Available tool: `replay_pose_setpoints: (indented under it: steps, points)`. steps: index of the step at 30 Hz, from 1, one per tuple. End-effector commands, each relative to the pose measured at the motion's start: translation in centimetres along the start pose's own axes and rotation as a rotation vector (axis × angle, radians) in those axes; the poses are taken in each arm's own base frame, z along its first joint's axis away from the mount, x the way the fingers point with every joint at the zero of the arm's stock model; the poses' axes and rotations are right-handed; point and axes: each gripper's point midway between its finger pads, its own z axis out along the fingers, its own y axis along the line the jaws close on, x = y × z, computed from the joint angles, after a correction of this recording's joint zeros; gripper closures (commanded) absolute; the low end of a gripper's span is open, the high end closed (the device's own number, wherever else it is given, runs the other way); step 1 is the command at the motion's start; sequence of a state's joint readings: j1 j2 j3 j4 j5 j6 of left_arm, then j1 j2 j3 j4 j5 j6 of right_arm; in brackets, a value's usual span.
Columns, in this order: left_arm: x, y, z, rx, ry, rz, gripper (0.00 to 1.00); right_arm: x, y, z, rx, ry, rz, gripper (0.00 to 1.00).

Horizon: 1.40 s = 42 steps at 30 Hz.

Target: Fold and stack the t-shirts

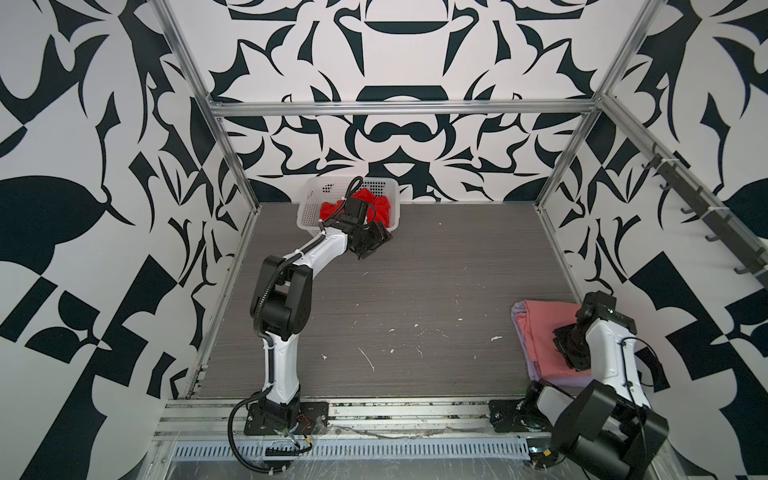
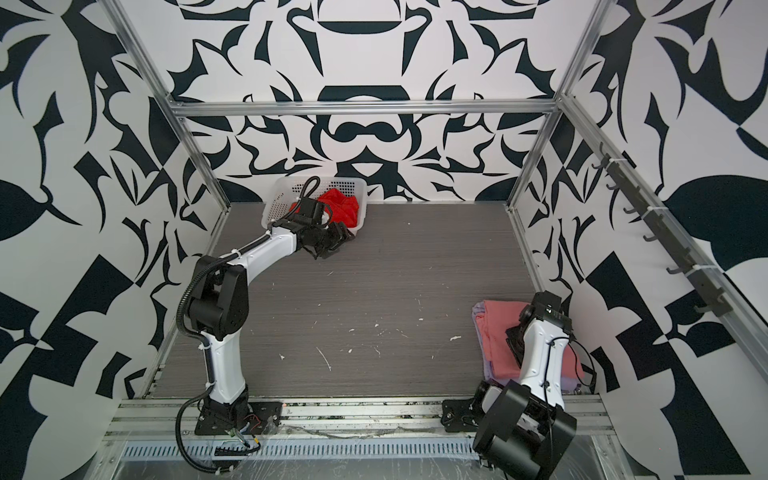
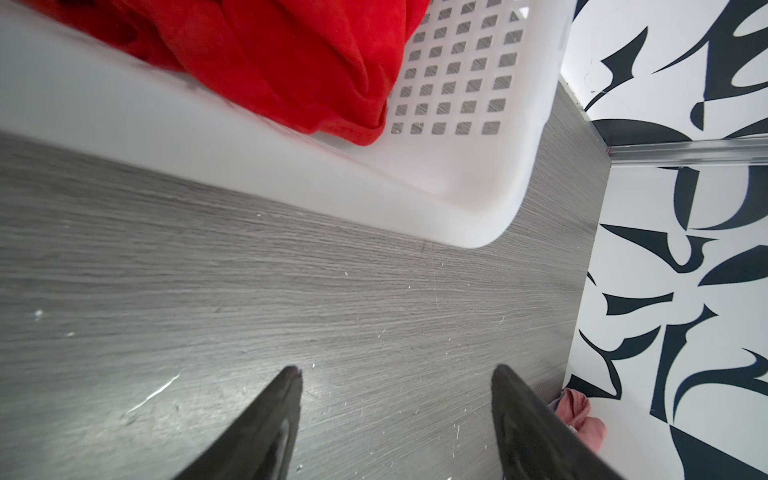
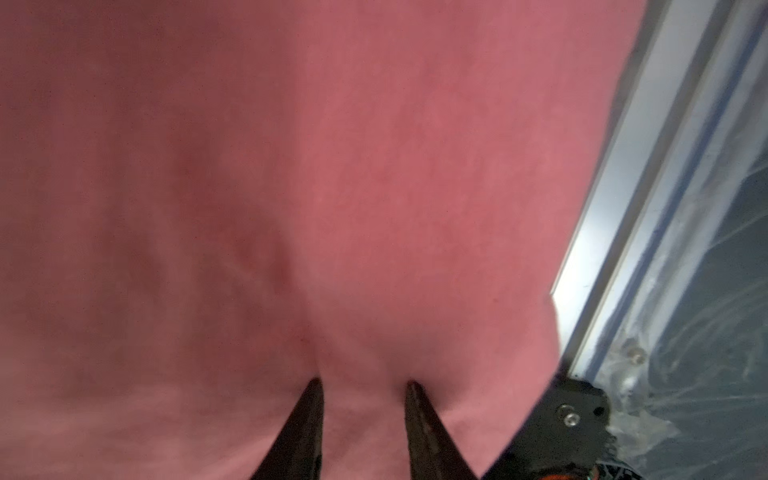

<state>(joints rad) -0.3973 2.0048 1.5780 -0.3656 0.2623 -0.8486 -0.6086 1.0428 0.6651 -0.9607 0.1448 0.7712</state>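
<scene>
A bright red t-shirt (image 1: 376, 203) (image 3: 282, 62) lies crumpled in the white lattice basket (image 1: 311, 208) at the back of the table. My left gripper (image 1: 374, 245) (image 3: 397, 372) hovers open over bare table just in front of the basket, holding nothing. At the front right, a folded salmon-pink t-shirt (image 1: 540, 328) (image 4: 332, 166) lies on a pale lavender t-shirt (image 1: 557, 380), whose edges stick out beneath it. My right gripper (image 1: 567, 349) (image 4: 363, 382) presses down into the pink shirt, its narrow jaws still part open and closing on the pink cloth.
The grey wood-grain table (image 1: 415, 291) carries small white flecks. Aluminium frame posts and patterned walls enclose it on three sides. A metal rail (image 4: 648, 187) runs close beside the pink shirt's edge. The basket (image 3: 457, 178) corner sits near the back wall.
</scene>
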Motion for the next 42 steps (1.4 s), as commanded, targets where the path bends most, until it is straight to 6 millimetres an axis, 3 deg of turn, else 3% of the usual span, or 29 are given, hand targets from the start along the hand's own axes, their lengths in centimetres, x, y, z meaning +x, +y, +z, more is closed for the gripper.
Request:
replay_pose_setpoints:
  steps: [1,7,17,24,29,36,42]
  points:
    - [-0.2,0.3,-0.5,-0.001,-0.012,-0.011,0.25,-1.5,-2.4,-1.5,0.121,-0.091,0.058,0.67]
    - [-0.5,0.3,-0.5,0.007,-0.021,-0.021,0.25,-2.0,-4.2,-2.0,0.189,-0.148,0.139,0.65]
    - [-2.7,0.6,-1.9,0.011,-0.064,-0.011,0.25,-2.6,-2.8,-2.0,0.142,-0.138,0.111,0.67]
    - [-3.0,0.7,-2.2,0.018,-0.071,-0.011,0.25,-5.0,1.5,-5.5,-0.111,-0.214,0.117,0.66]
    - [-3.2,0.3,-2.2,0.032,-0.074,-0.017,0.25,-3.6,3.2,-3.7,-0.175,-0.113,0.153,0.59]
    - [-2.9,0.2,-2.3,0.045,-0.059,-0.017,0.25,-1.5,1.7,-0.1,-0.100,-0.052,0.159,0.52]
    - [-2.5,0.3,-2.6,0.049,-0.061,-0.022,0.24,-2.0,-2.3,0.1,0.073,-0.085,0.143,0.46]
